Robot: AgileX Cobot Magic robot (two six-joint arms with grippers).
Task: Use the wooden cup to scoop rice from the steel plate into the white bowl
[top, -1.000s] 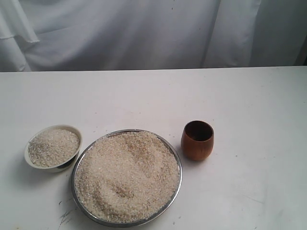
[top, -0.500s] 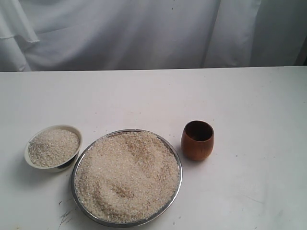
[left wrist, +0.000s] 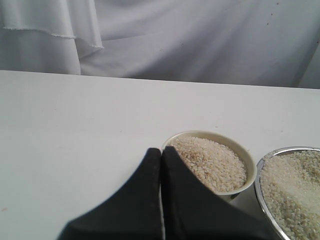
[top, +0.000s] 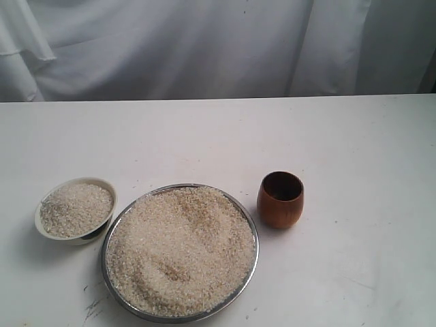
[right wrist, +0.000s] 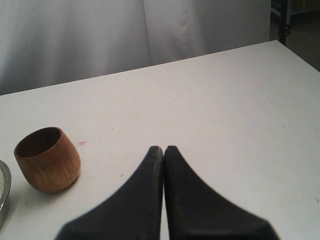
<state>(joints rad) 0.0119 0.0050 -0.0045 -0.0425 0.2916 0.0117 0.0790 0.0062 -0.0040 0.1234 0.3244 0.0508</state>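
A heap of rice (top: 180,251) fills the steel plate (top: 253,262) at the front middle of the table. To its left stands the white bowl (top: 103,185), holding rice. The wooden cup (top: 280,199) stands upright and empty to the right of the plate. Neither gripper shows in the exterior view. In the left wrist view my left gripper (left wrist: 161,150) is shut on nothing, its tips near the white bowl (left wrist: 247,162), apart from it. In the right wrist view my right gripper (right wrist: 163,148) is shut and empty, with the wooden cup (right wrist: 48,160) off to one side.
The white table (top: 218,136) runs back to a white cloth backdrop (top: 204,48). The plate's rim (left wrist: 259,175) shows beside the bowl in the left wrist view. A table corner (right wrist: 280,44) and dark furniture (right wrist: 282,17) show in the right wrist view.
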